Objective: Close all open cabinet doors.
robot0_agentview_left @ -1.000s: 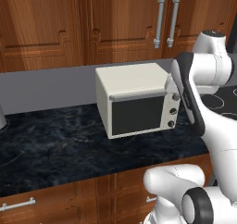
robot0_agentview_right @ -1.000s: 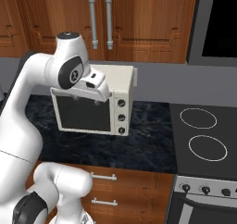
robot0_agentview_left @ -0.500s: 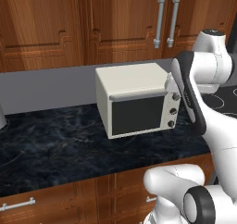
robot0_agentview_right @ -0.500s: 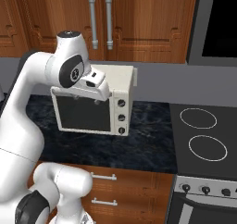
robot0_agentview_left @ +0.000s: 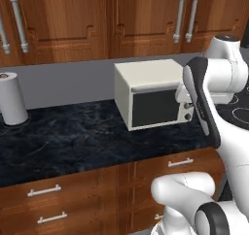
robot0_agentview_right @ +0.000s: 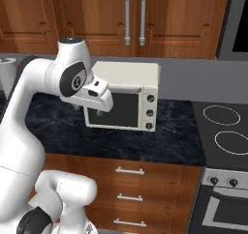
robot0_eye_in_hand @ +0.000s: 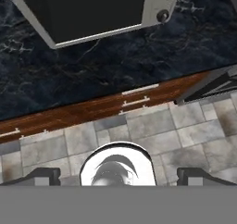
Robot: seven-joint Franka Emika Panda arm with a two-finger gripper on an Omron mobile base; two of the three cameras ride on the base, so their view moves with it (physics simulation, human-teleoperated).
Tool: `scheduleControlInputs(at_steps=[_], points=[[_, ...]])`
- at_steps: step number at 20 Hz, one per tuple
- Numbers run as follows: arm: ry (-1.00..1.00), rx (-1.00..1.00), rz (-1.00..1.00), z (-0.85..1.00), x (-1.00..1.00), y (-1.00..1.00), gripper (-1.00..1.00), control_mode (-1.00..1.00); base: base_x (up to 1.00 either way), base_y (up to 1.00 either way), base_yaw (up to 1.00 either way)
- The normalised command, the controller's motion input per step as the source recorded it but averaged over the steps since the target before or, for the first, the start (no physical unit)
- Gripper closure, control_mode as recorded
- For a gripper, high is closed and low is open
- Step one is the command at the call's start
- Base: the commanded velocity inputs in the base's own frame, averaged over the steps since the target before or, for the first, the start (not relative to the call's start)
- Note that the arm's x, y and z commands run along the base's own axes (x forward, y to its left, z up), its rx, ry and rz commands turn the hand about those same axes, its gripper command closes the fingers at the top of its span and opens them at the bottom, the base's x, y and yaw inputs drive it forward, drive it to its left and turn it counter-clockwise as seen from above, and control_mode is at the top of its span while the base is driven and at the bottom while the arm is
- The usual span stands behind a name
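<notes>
I am seeing the gripper (robot0_eye_in_hand: 118, 174) only by its two dark fingertips (robot0_eye_in_hand: 39, 174), which are standing wide apart with nothing between them, pointing down at grey floor tiles (robot0_eye_in_hand: 139, 135). The arm (robot0_agentview_left: 214, 93) is covering the right end of the cream toaster oven (robot0_agentview_right: 127, 95), a boxy thing with a dark glass front, sitting on the black marbled counter (robot0_agentview_left: 68, 137). Above it, the reddish-brown cabinet doors (robot0_agentview_right: 160, 22) with long silver bar handles are lying flush and closed in both base views, their tops cut off by the frame. A paper towel roll (robot0_agentview_left: 12, 99) is standing at the counter's left.
</notes>
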Motion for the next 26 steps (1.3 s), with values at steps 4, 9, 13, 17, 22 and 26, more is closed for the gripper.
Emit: scheduleControlInputs(at_steps=[4,9,13,17,22,26], points=[[0.00,0.00,0.00,0.00,0.00,0.00,-1.00,1.00,-0.25,0.99,0.00],[0.00,0.00,0.00,0.00,0.00,0.00,-1.00,1.00,-0.14,1.00,0.00],[0.00,0.00,0.00,0.00,0.00,0.00,-1.00,1.00,-0.13,1.00,0.00],[0.00,0.00,0.00,0.00,0.00,0.00,-1.00,1.00,-0.24,1.00,0.00],[0.00,0.00,0.00,0.00,0.00,0.00,-1.00,1.00,0.00,1.00,-0.02],[0.00,0.00,0.00,0.00,0.00,0.00,-1.00,1.00,0.00,0.96,-0.01]])
